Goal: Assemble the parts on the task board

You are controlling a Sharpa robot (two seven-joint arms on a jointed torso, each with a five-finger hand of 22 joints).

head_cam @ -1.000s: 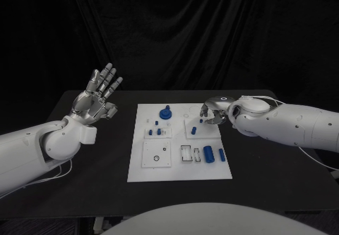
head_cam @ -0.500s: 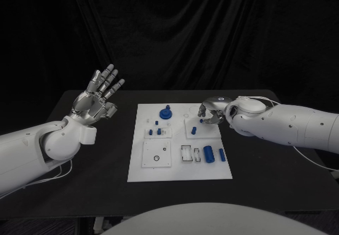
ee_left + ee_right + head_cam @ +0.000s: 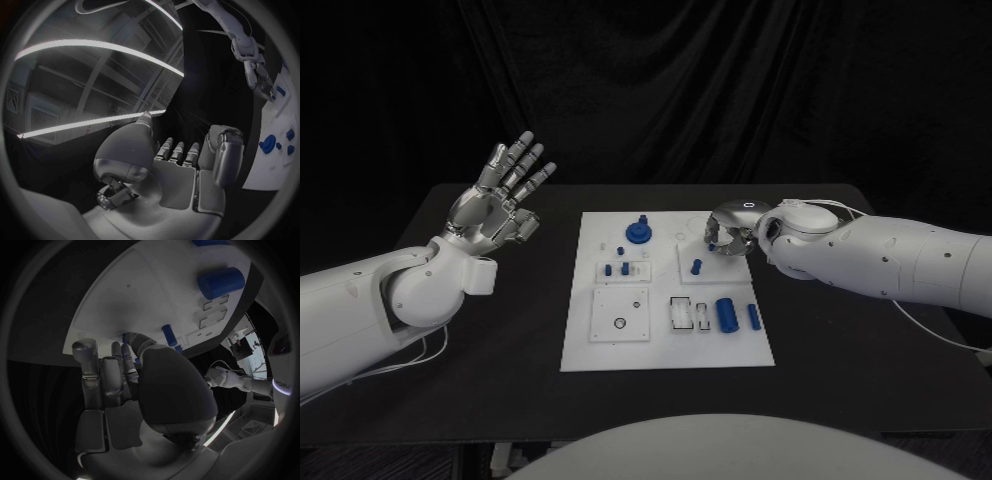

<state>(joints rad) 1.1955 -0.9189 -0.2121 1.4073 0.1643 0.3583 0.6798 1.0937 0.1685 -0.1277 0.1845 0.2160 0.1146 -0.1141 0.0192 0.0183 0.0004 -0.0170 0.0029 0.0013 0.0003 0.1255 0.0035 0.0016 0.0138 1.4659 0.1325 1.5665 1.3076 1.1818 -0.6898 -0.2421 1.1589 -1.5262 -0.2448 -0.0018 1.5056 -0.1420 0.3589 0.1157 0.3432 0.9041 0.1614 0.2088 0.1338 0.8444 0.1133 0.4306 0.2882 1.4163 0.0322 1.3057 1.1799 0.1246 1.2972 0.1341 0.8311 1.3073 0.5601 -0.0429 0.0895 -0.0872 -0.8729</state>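
Note:
The white task board (image 3: 668,345) lies mid-table. On it are a blue knobbed disc (image 3: 638,232), a short blue peg (image 3: 695,267) standing upright, a thick blue cylinder (image 3: 727,313) and a thin blue rod (image 3: 753,316). My right hand (image 3: 733,232) hovers over the board's far right corner, fingers curled, with a small blue part (image 3: 128,336), not yet held, at its fingertips just beside the peg (image 3: 169,335). My left hand (image 3: 502,200) is raised left of the board, fingers spread, holding nothing; its palm (image 3: 181,170) faces up.
Small blue pieces (image 3: 617,269) sit in a square plate left of the peg. A plate with a ring hole (image 3: 620,322) and a slotted block (image 3: 679,314) lie on the near half. Bare black table (image 3: 848,350) surrounds the board.
My right hand has shifted slightly left over the board's far right corner, fingers drawn closer above the peg. My left hand stays raised and still.

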